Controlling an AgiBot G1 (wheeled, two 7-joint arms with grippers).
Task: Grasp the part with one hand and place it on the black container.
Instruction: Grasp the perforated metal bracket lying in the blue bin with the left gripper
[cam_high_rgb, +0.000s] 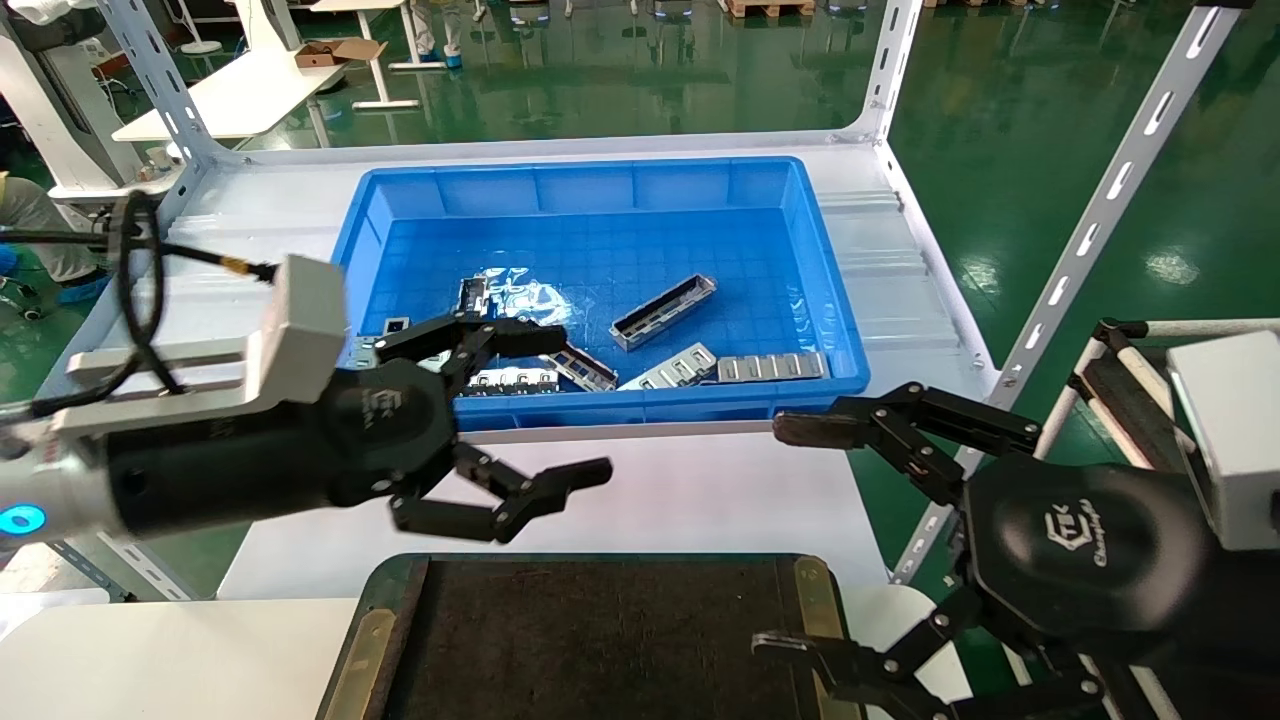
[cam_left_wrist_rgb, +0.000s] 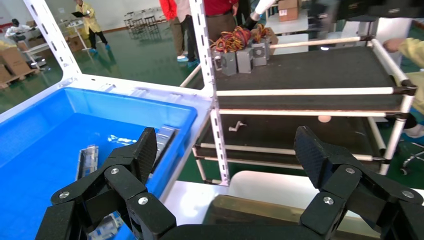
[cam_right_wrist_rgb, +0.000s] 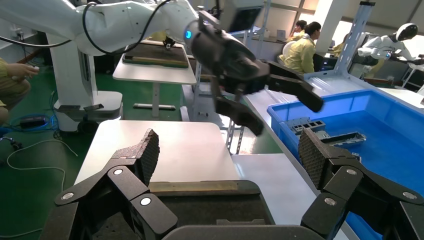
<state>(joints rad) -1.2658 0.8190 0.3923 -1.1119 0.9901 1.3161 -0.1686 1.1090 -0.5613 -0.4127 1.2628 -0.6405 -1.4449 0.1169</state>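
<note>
Above the near-left edge of the blue bin, the left gripper (cam_high_rgb: 510, 420), a black two-fingered hand on a white arm with a blue-lit ring, hangs with its fingers spread wide and nothing between them. One finger (cam_high_rgb: 490, 338) reaches out over the bin's near wall, the other points right above the white tabletop (cam_high_rgb: 700, 500). It touches no part; judging from this pose, it is set up for a reach down into the bin, wide enough to straddle a narrow piece.

Just beyond it, the big blue plastic bin (cam_high_rgb: 600, 180) holds a loose scatter of silver metal pieces near its front wall. The part (cam_high_rgb: 663, 312), a narrow silver-grey metal channel with dark cut-outs, lies alone on the bin floor, angled, right of the left gripper and clear of the flatter plates (cam_high_rgb: 770, 367) along the near wall, so it looks the easiest to take.

Nearest the robot, the flat dark brown-black tray with brass-coloured side strips (cam_high_rgb: 810, 600) carries nothing visible. The right gripper (cam_high_rgb: 810, 540), likewise splayed and holding nothing, hovers at the tray's right edge, apparently parked.
</note>
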